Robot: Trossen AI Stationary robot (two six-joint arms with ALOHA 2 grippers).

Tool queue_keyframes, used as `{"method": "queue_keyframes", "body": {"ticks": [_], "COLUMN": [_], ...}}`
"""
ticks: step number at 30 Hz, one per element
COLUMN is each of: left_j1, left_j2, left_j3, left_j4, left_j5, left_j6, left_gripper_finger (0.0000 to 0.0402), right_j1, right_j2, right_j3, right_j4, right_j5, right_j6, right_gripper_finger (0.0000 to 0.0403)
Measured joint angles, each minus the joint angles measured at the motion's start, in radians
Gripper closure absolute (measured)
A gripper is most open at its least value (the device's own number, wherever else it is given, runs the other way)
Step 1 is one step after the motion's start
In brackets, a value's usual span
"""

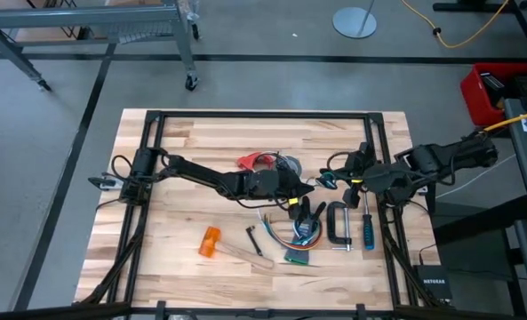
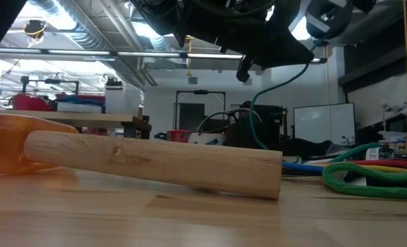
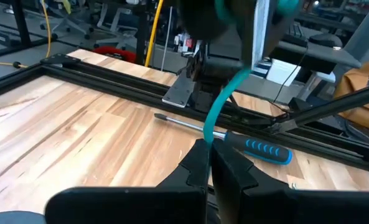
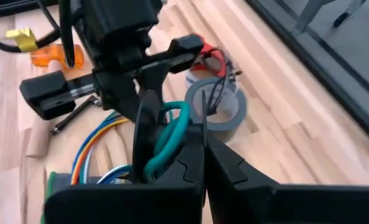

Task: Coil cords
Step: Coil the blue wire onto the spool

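Note:
A teal cord (image 3: 224,93) runs between my two grippers above the table's middle right. My left gripper (image 1: 300,194) is shut on its lower part. My right gripper (image 1: 331,178) is shut on a black spool of it (image 4: 172,134) just to the right. In the low view the cord (image 2: 257,116) hangs slack below the grippers. Thin dark cords (image 4: 214,90) with a red plastic piece (image 1: 246,162) lie on and beside a grey tape roll (image 1: 286,164) on the table, touched by no gripper. The black spool shows at my right gripper. My left gripper pinches the teal cord (image 3: 208,138) between its two fingertips, and the cord rises from there toward the right gripper. The held stretch is clear of the table. My right gripper holds the black spool of the teal cord (image 4: 162,155) at its fingertips, lifted clear of the table. The left gripper's fingers (image 4: 144,134) stand below the spool.
Near the front lie a bundle of coloured wires (image 1: 294,238), a C-clamp (image 1: 339,227), a blue-handled screwdriver (image 1: 367,229), a mallet with an orange head (image 1: 211,242) and wooden handle (image 2: 155,161), and a dark glove with a green cuff (image 2: 368,177). Black frame rails (image 1: 263,116) edge the table.

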Motion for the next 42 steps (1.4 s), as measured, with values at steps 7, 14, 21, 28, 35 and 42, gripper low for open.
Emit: {"method": "queue_keyframes", "body": {"ticks": [7, 14, 21, 28, 35, 42], "left_j1": [0.006, 0.012, 0.018, 0.022, 0.048, 0.072], "left_j2": [0.000, 0.000, -0.035, -0.113, -0.144, -0.148], "left_j3": [0.000, 0.000, 0.000, 0.000, 0.000, 0.000], "left_j4": [-0.114, -0.157, -0.249, -0.309, -0.310, -0.309], "left_j5": [0.003, 0.002, 0.002, 0.002, 0.014, 0.092], "left_j6": [-0.008, -0.003, -0.005, 0.034, 0.008, -0.056], "left_gripper_finger": [0.0401, 0.0401, 0.0401, 0.0401, 0.0401, 0.0401], "right_j1": [-0.001, -0.001, -0.001, -0.001, -0.001, -0.003], "right_j2": [-0.113, -0.241, -0.347, -0.381, -0.347, -0.269], "right_j3": [-0.217, -0.428, -0.613, -0.707, -0.743, -0.743], "right_j4": [0.183, 0.404, 0.591, 0.719, 0.830, 0.829], "right_j5": [-0.050, -0.071, -0.082, -0.080, -0.024, 0.056], "right_j6": [0.000, -0.003, -0.019, -0.020, -0.058, -0.029], "right_gripper_finger": [0.0402, 0.0402, 0.0402, 0.0402, 0.0402, 0.0402]}}
